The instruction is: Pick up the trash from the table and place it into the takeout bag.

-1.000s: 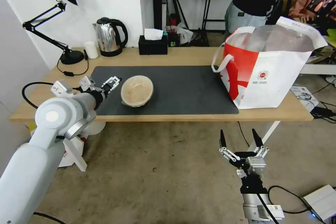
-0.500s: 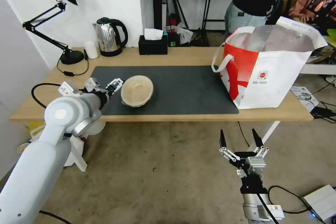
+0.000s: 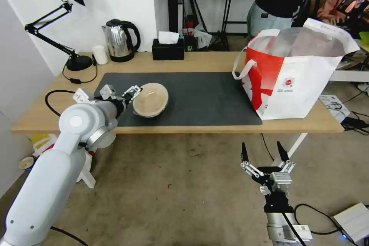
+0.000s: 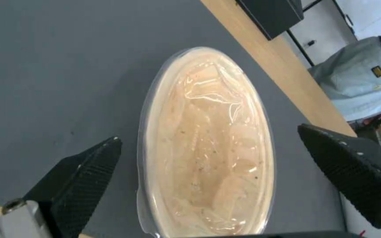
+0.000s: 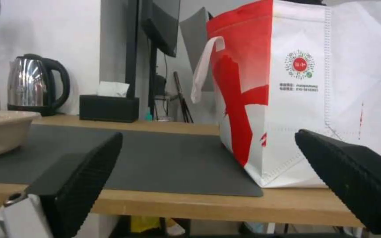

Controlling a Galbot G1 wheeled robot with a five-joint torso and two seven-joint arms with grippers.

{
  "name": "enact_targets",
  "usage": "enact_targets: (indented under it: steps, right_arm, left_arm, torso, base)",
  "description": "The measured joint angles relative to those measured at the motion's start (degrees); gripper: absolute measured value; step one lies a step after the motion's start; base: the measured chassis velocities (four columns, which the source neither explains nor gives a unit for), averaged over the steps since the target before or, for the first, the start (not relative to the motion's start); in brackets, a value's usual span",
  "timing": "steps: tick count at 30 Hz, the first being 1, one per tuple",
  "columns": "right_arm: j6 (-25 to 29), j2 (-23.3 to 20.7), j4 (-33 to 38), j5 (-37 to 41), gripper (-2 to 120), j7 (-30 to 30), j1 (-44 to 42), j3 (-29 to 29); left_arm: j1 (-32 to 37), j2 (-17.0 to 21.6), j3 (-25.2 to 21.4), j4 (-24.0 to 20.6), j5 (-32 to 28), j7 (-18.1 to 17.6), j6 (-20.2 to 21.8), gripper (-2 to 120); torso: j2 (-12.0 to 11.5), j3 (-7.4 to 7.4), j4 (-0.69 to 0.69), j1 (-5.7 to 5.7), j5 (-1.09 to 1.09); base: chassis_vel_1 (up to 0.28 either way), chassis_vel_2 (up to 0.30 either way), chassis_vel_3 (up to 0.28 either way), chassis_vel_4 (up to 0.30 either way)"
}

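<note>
large white-and-red takeout bag [image 3: 303,80]: round red logo, print unreadable, on table's right end | tan paper bowl [image 3: 150,100]: film-covered, on grey mat | left gripper [image 3: 132,93]: spread at bowl rim | right gripper [image 3: 263,154]: spread, below table edge

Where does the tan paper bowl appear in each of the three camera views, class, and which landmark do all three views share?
Head view: the bowl sits left of centre on the grey mat, at the left gripper.
Left wrist view: the bowl is central, between the open fingers.
Right wrist view: the bowl is at the left edge.
Shared landmark: the grey mat.
</note>
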Motion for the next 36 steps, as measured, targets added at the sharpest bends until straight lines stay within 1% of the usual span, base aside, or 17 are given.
enact_targets:
  steps: [22, 36]
  right_arm:
    - [0.00, 0.00, 0.00, 0.00, 100, 0.00, 0.00, 0.00]
    - [0.00, 0.00, 0.00, 0.00, 100, 0.00, 0.00, 0.00]
  left_arm:
    - [-0.55, -2.20, 1.42, 2.98, 2.29, 1.28, 0.29, 100]
    - [-0.66, -2.85, 1.65, 5.12, 3.07, 2.06, 0.41, 100]
  torso:
    - [0.00, 0.00, 0.00, 0.00, 0.00]
    - [0.00, 0.00, 0.00, 0.00, -0.01]
  base:
    - [0.000, 0.000, 0.000, 0.000]
    - [0.000, 0.000, 0.000, 0.000]
